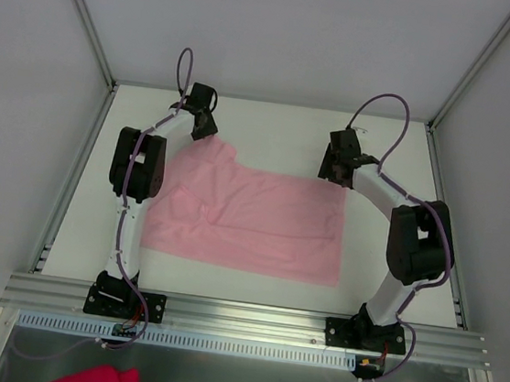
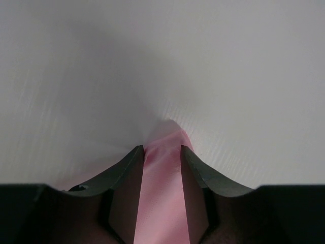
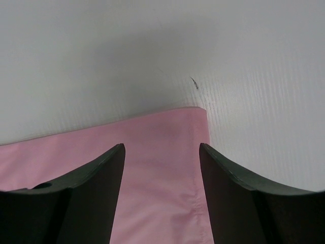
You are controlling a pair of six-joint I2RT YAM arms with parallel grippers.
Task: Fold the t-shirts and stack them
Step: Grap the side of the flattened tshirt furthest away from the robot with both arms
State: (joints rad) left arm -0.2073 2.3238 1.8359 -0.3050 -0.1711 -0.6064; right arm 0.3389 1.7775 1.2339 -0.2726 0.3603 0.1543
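top external view is showing the pale pink t-shirt point(image 1: 251, 223) lying spread on the white table point(image 1: 281, 125), in the middle of the frame, between the two arms. its upper left part is reaching up toward the left gripper point(image 1: 203, 125), which is pointing down at the cloth edge there. the right gripper point(image 1: 336, 168) is standing at the upper right corner of the shirt. a deep magenta cloth point(image 1: 95, 380) is lying at the bottom left of the frame, off the table.

left wrist view is showing the left gripper point(image 2: 162, 148) with its fingers closing on a narrow band of the pink fabric point(image 2: 161, 193); the cloth is filling the gap and touching both fingers.

right wrist view is showing the right gripper point(image 3: 161, 146) with its fingers standing wide apart above the flat corner of the shirt point(image 3: 152, 137), holding nothing. a small dark mark point(image 3: 194, 83) is showing on the table just beyond that corner.
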